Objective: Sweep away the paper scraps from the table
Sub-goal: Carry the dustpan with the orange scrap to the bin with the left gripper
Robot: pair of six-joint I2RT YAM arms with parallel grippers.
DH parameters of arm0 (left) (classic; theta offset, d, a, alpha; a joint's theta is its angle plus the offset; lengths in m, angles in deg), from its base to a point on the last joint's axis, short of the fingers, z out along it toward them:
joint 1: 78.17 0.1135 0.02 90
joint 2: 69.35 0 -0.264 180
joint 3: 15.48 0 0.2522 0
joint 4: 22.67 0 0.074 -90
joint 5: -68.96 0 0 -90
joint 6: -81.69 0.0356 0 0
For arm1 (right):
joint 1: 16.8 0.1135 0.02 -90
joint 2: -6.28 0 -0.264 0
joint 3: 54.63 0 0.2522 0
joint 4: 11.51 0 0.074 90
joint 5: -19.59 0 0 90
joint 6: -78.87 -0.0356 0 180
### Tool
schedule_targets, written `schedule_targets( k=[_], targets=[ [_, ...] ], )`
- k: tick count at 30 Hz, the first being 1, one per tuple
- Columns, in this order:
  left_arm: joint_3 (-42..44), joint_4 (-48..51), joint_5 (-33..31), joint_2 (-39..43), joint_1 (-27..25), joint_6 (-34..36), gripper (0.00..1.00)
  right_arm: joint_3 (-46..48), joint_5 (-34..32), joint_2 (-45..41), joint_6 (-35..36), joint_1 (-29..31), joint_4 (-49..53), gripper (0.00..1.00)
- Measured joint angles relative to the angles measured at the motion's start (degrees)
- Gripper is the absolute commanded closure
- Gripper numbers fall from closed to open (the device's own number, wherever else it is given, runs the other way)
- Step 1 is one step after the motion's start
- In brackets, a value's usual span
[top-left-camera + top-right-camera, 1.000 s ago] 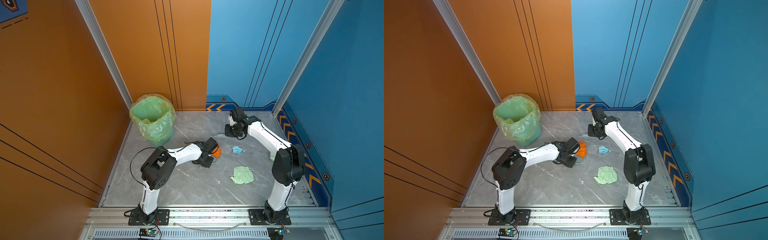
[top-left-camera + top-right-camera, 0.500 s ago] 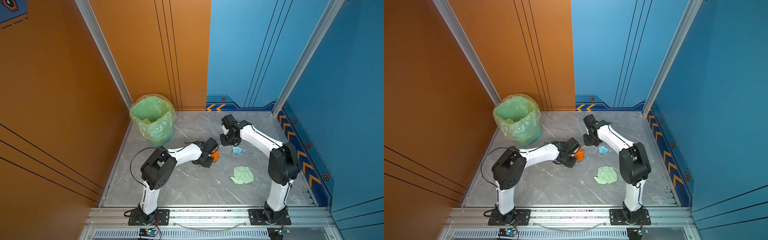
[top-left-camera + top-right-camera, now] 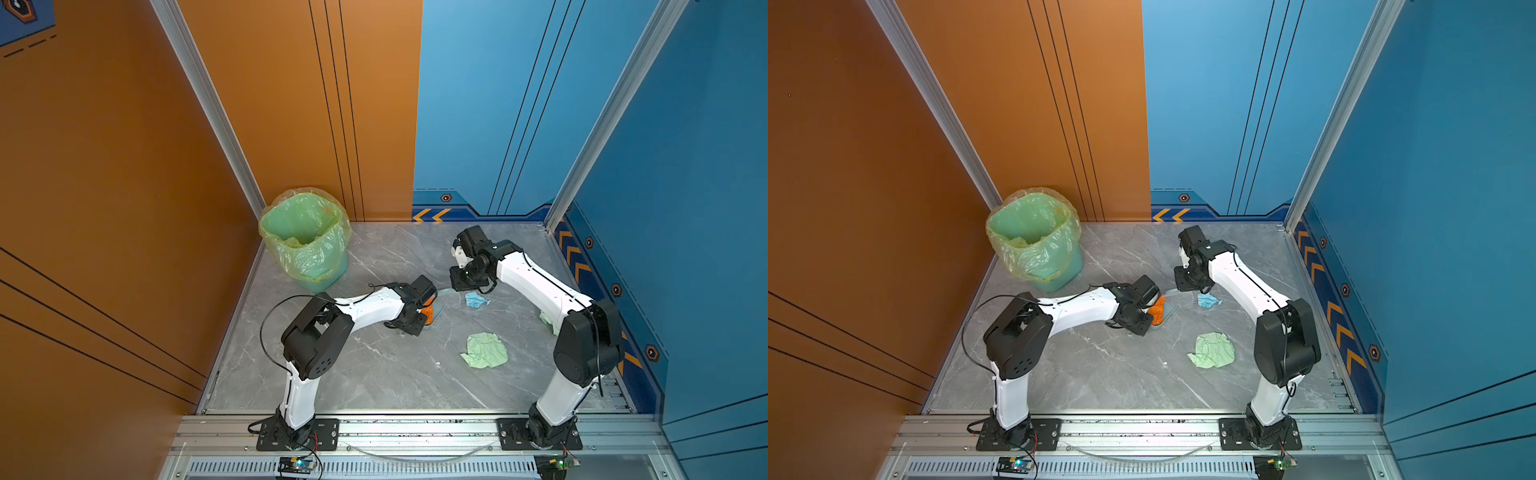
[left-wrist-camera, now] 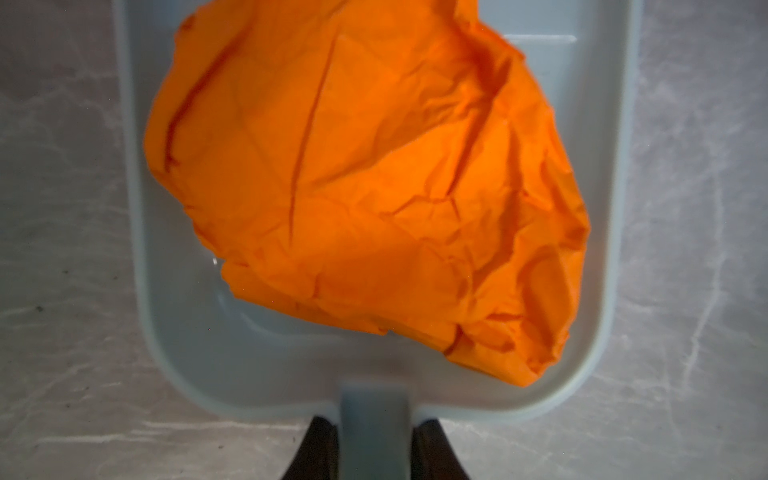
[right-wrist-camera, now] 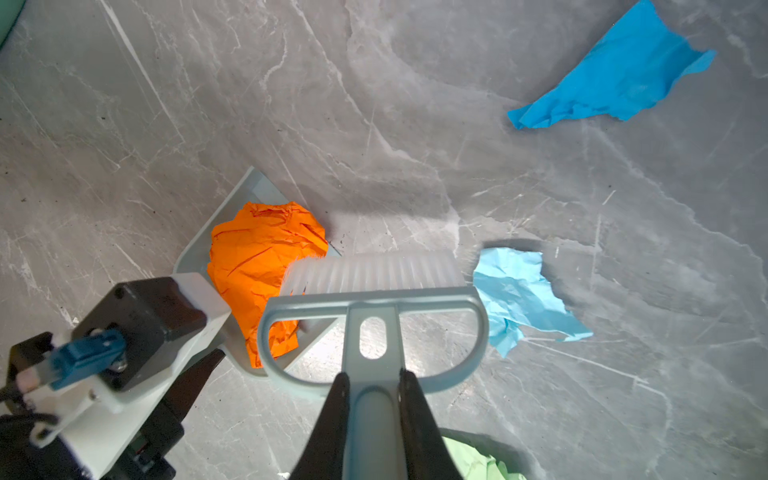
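Note:
In the left wrist view, a crumpled orange paper scrap [image 4: 365, 187] lies in the pale blue-grey dustpan [image 4: 249, 353]. My left gripper [image 4: 372, 440] is shut on the dustpan's handle. My right gripper [image 5: 372, 399] is shut on the handle of a small brush [image 5: 374, 274]. The brush's white bristles sit between the orange scrap [image 5: 257, 257] and a light blue scrap [image 5: 515, 291]. A bright blue scrap [image 5: 615, 83] lies farther off. In both top views a pale green scrap [image 3: 484, 350] [image 3: 1212, 351] rests on the grey marble table [image 3: 374, 374], nearer the front.
A green bin with a yellow-green bag [image 3: 305, 239] stands at the back left corner. Another pale green piece [image 3: 548, 322] shows beside the right arm. Silver rails [image 3: 415, 432] run along the front edge, and orange and blue walls close in the other sides.
The right arm has swung the brush from the back of the table towards the dustpan and the light blue scrap. The left arm and dustpan have barely moved.

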Motion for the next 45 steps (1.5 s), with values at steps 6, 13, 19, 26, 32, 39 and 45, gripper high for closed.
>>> schedule_targets(
  k=[6, 13, 19, 26, 32, 39, 45],
  targets=[
    [0.02, 0.46, -1.66, 1.79, 0.00, 0.07, 1.00, -1.77, 0.52, -0.44, 0.02, -1.86, 0.13, 1.00],
    [0.00, 3.08, -4.70, 8.28, 0.52, 0.92, 1.00, -2.08, 3.41, -3.21, 0.17, -5.07, 0.42, 1.00],
    [-0.07, 6.99, -7.08, 12.66, 1.38, 1.90, 1.00, -1.70, 6.75, -5.75, 0.42, -7.52, 0.09, 1.00],
    [-2.36, 10.88, -10.14, 19.30, 1.81, 2.69, 1.00, 1.14, 10.14, -6.91, -0.66, -9.86, -1.84, 1.00],
    [-5.62, 13.03, -12.33, 24.59, 4.11, 4.26, 1.00, 2.10, 11.61, -6.91, -1.66, -9.94, -3.04, 1.00],
    [-9.70, 15.41, -13.51, 27.30, 7.23, 6.38, 1.00, 3.65, 12.39, -6.91, -2.21, -9.97, -3.96, 1.00],
    [-14.08, 16.61, -13.53, 29.03, 10.12, 7.39, 1.00, 3.98, 13.07, -6.91, -2.25, -9.97, -4.20, 1.00]
  ],
)
